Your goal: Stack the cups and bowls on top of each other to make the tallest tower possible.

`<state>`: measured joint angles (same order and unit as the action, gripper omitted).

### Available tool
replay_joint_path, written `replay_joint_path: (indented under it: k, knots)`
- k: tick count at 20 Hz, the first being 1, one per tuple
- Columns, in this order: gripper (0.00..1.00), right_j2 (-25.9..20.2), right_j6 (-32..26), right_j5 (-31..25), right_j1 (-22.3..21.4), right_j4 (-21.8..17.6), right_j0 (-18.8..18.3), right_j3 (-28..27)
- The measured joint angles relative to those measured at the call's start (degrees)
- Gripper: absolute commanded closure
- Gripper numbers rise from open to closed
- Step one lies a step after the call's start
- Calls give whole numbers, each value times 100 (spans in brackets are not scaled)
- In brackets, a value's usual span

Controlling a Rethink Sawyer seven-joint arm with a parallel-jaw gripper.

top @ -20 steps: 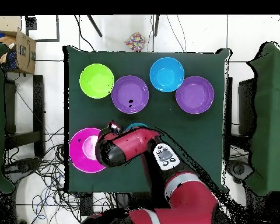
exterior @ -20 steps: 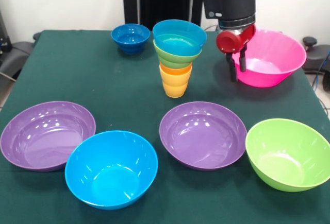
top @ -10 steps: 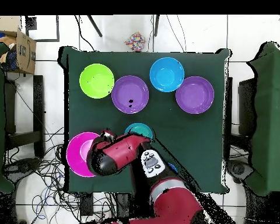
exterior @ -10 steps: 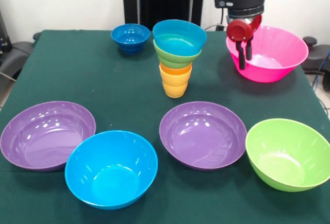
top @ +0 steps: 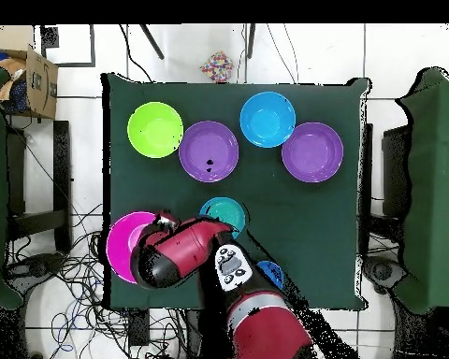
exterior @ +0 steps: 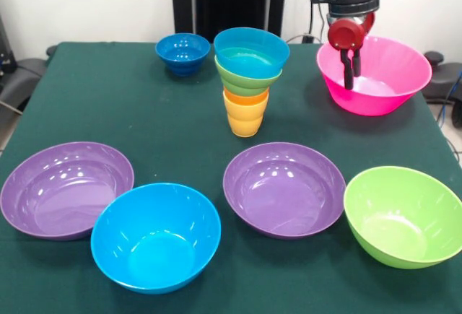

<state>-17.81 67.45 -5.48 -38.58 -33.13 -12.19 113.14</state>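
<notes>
Counted left to right on the table [exterior: 108,105]: two purple bowls [exterior: 66,188], one large blue bowl [exterior: 156,236], one dark blue bowl [exterior: 182,53] by the far edge, one tower [exterior: 248,76] of two cups under two bowls, one green bowl [exterior: 404,215], one pink bowl [exterior: 374,76] near the far right corner. Gripper [exterior: 351,78], jaws slightly apart, now hanging inside the pink bowl, shifted rightward from a second ago.

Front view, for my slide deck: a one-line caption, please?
Pincer hangs over the pink bowl beside a four-piece tower.
</notes>
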Motion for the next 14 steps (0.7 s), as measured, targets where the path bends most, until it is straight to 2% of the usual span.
replay_joint_path:
  k: [6,10,14]
  knots:
    - [0,70,18,98,91,7,109,0]
    - [0,224,84,418,250,8,310,-2]
    - [0,410,224,969,443,11,451,-16]
